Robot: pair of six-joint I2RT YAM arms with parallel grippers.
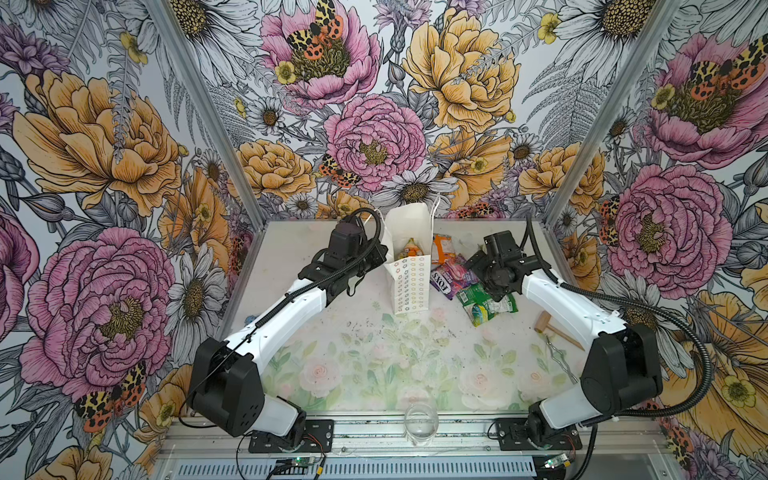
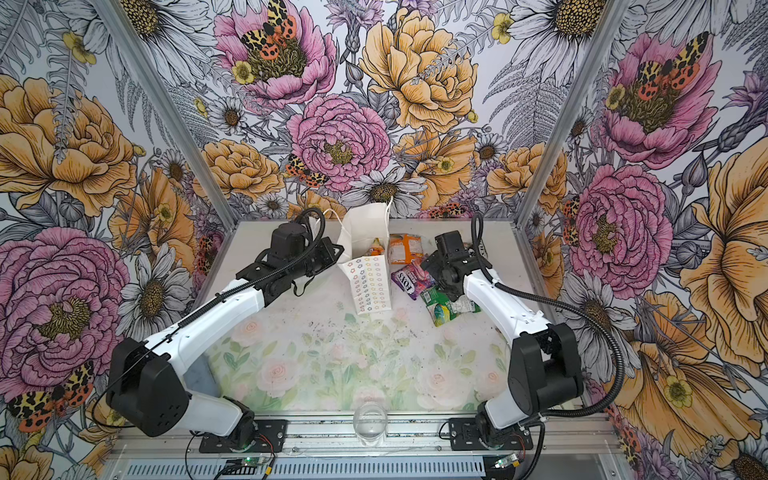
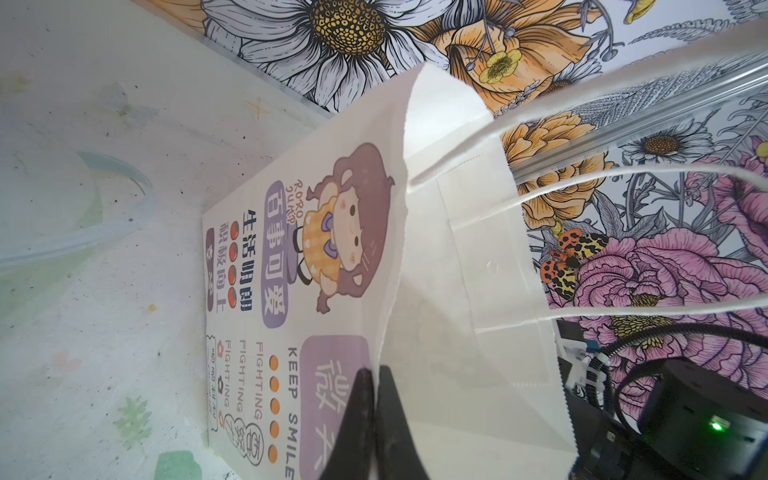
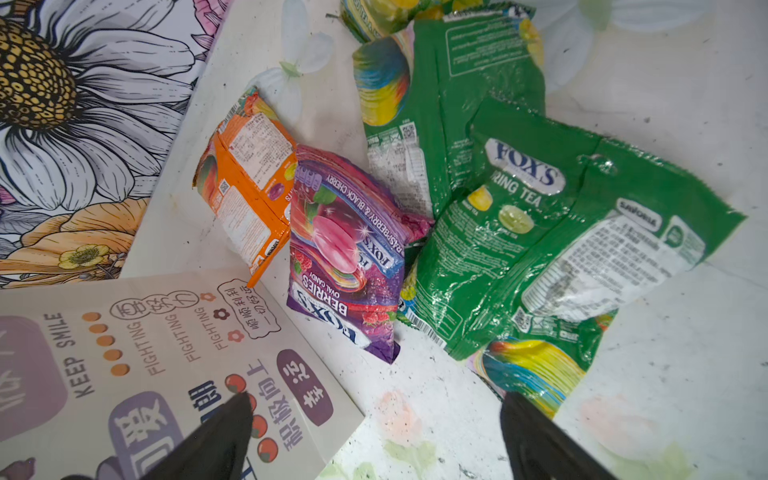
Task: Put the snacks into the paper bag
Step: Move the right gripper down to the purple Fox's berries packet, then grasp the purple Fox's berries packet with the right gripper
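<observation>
Nearest us, at the bottom centre of both top views, stands a clear glass (image 1: 421, 424) on the front rail. Above it, around mid-frame, the paper bag (image 1: 410, 286) stands on the table (image 1: 374, 365) with its mouth open, and we see one orange-and-yellow packet (image 1: 409, 249) inside. The left gripper (image 3: 374, 371) is pinched tight on the bag's rim, both fingers pressed together on the paper. Just right of the bag more snacks (image 4: 478, 249) lie in a pile: an orange packet (image 1: 441, 248), a purple packet (image 1: 450, 275) touching it, and overlapping green packets (image 1: 488, 305) lower right. The right gripper (image 4: 376, 399) hangs above this pile, its jaws spread wide with nothing between them.
</observation>
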